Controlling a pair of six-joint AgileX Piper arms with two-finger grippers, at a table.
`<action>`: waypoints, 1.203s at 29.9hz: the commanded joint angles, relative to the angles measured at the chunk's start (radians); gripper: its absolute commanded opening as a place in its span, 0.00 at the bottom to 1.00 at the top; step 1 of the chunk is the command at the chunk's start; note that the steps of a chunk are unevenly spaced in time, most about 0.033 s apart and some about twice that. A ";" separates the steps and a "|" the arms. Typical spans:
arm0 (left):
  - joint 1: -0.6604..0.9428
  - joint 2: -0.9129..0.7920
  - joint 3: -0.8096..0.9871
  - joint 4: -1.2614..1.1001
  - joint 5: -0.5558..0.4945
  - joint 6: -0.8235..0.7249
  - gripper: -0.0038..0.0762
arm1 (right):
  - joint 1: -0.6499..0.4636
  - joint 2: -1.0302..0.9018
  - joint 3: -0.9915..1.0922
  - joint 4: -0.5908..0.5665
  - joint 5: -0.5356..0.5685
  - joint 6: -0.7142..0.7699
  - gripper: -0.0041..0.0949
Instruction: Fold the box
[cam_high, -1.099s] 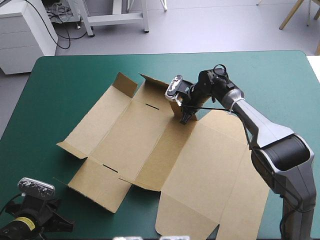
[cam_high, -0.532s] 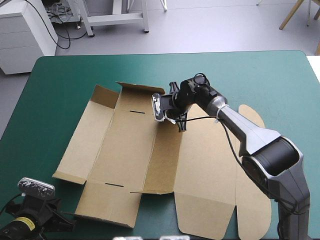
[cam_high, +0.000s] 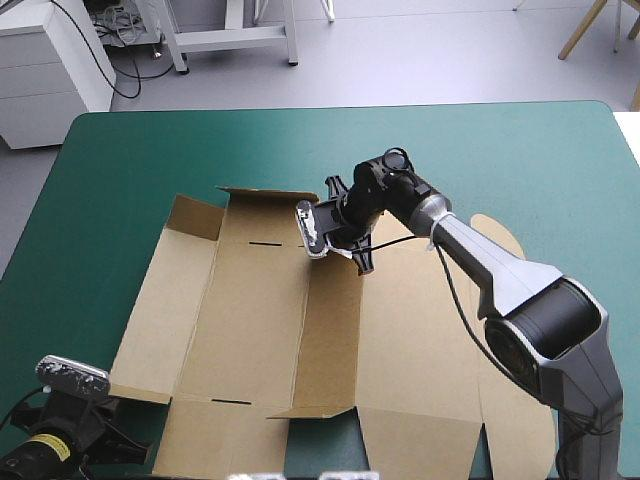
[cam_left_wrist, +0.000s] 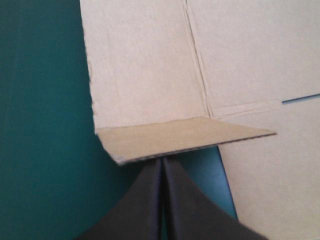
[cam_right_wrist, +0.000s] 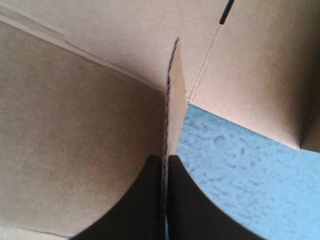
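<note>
Clamping the box (cam_high: 255, 310), the right hand (cam_high: 361, 257) pinches its raised flap.

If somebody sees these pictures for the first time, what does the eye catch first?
The large brown box lies spread open across the teal-green table, some flaps raised. At its far middle, the right gripper pinches an upright board edge; the left gripper sits shut by the near left corner.
</note>
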 joint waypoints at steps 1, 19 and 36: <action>0.002 0.011 -0.021 -0.001 -0.043 -0.005 0.04 | 0.002 -0.079 -0.024 0.013 -0.064 -0.030 0.02; 0.002 0.011 -0.021 -0.001 -0.047 -0.005 0.04 | 0.062 -0.079 -0.024 -0.002 0.060 0.045 0.02; 0.002 0.011 -0.021 -0.001 -0.045 -0.005 0.04 | 0.061 -0.092 -0.024 -0.050 0.028 0.286 0.44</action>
